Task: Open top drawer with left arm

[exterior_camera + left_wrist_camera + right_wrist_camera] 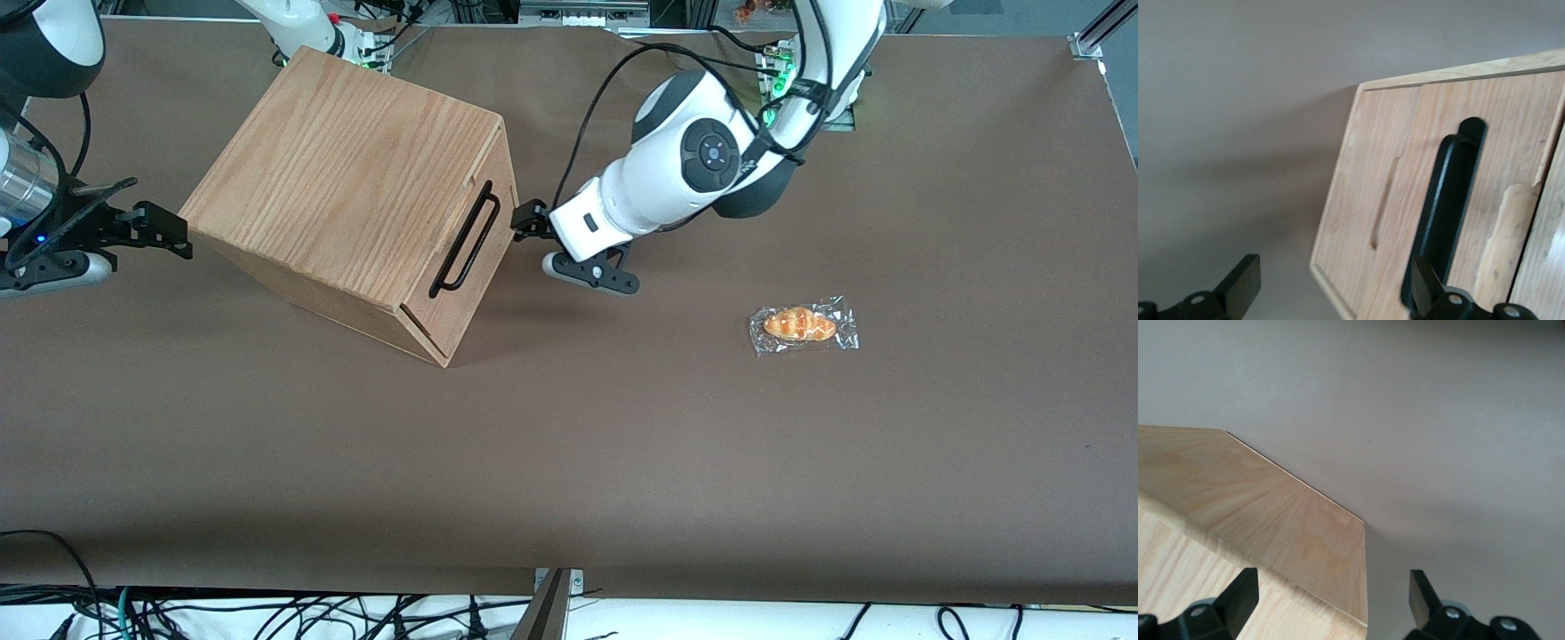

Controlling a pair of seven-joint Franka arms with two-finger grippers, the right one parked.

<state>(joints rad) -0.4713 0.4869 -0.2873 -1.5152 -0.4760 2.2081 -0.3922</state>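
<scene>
One gripper held with fingers spread, just beside handle of top drawer, apparently lined up for grasp; drawer kept shut in oak box on tabletop; handle not yet gripped

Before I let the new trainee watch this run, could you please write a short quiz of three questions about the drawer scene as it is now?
1. True or false: the top drawer is already pulled out of the box.
2. Multiple choice: the gripper of the left arm is
A. closed on the handle
B. open, in front of the drawer
C. over the bread
3. Fill in: the wrapped bread lies on the table toward the ____ arm's end.

Key:
1. False; the front panel sits flush with the box.
2. B; one of the fingers lines up with the handle, the other is off to the side.
3. working
</scene>
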